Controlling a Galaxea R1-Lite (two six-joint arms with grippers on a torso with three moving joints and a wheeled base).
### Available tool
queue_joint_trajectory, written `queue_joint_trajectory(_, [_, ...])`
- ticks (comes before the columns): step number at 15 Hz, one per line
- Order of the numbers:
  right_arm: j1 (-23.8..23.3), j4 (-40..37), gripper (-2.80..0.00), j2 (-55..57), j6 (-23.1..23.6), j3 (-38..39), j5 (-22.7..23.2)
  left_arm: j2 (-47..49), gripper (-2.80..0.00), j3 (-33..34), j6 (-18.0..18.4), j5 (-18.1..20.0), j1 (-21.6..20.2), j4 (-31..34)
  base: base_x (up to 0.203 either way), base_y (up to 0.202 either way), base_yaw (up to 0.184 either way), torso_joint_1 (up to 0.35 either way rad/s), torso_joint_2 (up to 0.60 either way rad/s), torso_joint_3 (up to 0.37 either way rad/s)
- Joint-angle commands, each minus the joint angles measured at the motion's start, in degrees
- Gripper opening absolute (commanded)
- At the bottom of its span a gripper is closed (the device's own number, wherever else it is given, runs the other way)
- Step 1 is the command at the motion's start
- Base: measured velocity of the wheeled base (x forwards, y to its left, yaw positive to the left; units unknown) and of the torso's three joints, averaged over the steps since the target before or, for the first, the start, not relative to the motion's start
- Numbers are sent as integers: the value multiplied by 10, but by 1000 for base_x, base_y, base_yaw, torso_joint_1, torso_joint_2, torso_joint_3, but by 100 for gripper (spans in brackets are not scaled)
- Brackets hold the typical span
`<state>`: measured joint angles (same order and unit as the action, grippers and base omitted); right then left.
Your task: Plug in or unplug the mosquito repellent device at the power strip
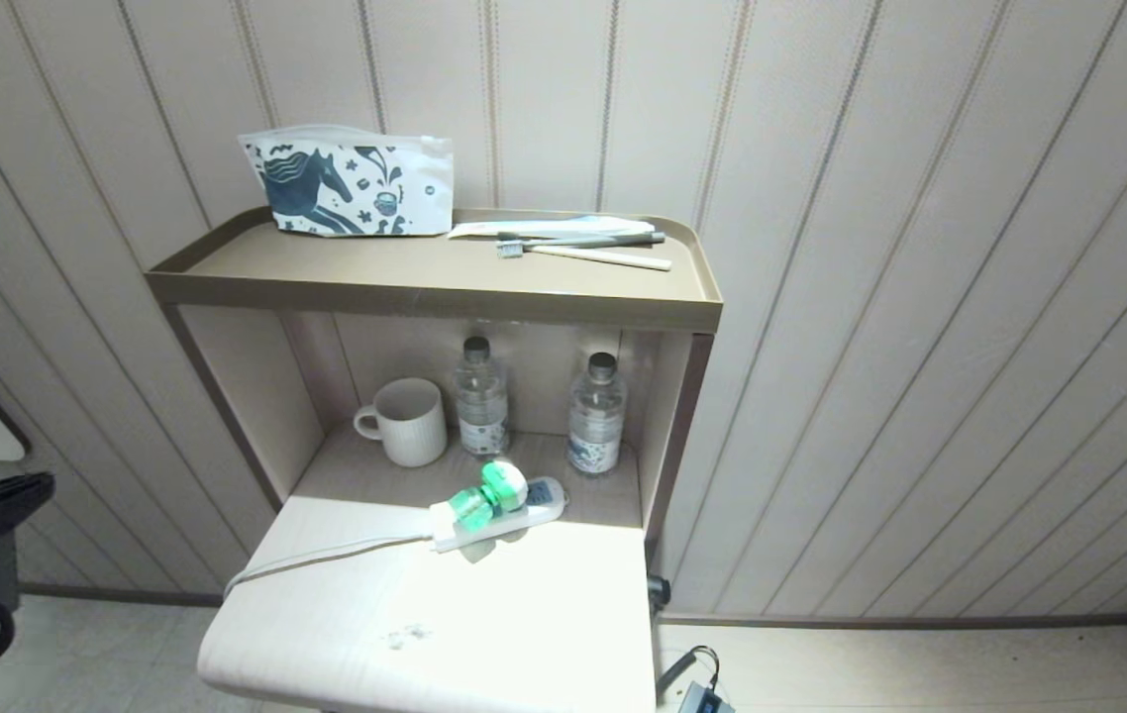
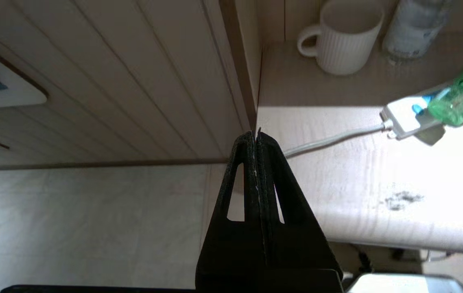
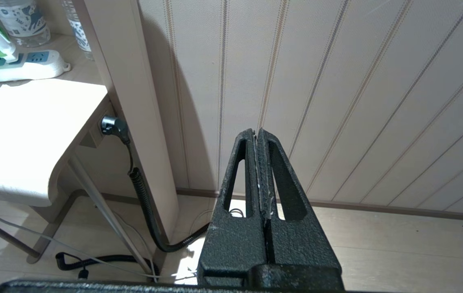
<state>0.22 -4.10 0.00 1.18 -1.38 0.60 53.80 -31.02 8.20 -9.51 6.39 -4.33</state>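
- Mosquito repellent device sits plugged into the power strip, leaning over along the strip, on the pale desk top just in front of the lower shelf
- Power strip lies slanted across the back of the desk; its white cord runs off the desk's left edge
- I judge the device light: thin green plastic, a rounded head and a small clear bottle of liquid
- Smooth curved shell looks slippery to me; I would pinch the rounded head close to the socket, not the bottle, which could flex or come loose
- Strip is light as well and nothing pins it, so I expect it to lift or slide with a straight pull unless held down
- Mug and two water bottles stand just behind on the shelf; little room for a backward swing
- Left gripper has its fingers pressed together, empty, out past the desk's left edge, well apart from the device
- Right gripper also pressed together, empty, parked low to the right of the desk facing the wall panels
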Motion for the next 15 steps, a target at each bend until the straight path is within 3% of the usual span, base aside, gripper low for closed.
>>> queue_joint_trajectory(1, [0,0,-280,0,0,0,0,-91,-280,24,-17,-7,-11,-5,0,0,0,0,0,0])
queue_joint_trajectory(3, [0,0,-280,0,0,-1,0,-175,-280,60,-55,-14,-43,-27,0,0,0,0,0,0])
queue_joint_trajectory(5, [0,0,-280,0,0,-1,0,-268,-280,85,-55,-20,-50,-18,0,0,0,0,0,0])
queue_joint_trajectory(10, [0,0,-280,0,0,0,0,-508,-280,195,31,-23,-65,93,0,0,0,0,0,0])
queue_joint_trajectory(12, [0,0,-280,0,0,0,0,-537,-280,274,60,-30,-65,57,0,0,0,0,0,0])
queue_joint_trajectory(13, [0,0,-280,0,0,0,0,-538,-280,283,65,-29,-66,42,0,0,0,0,0,0])
queue_joint_trajectory(14, [0,0,-280,0,0,0,0,-538,-280,286,63,12,-66,44,0,0,0,0,0,0])
queue_joint_trajectory(15, [0,0,-280,0,0,0,0,-538,-280,293,49,85,-66,42,0,0,0,0,0,0])
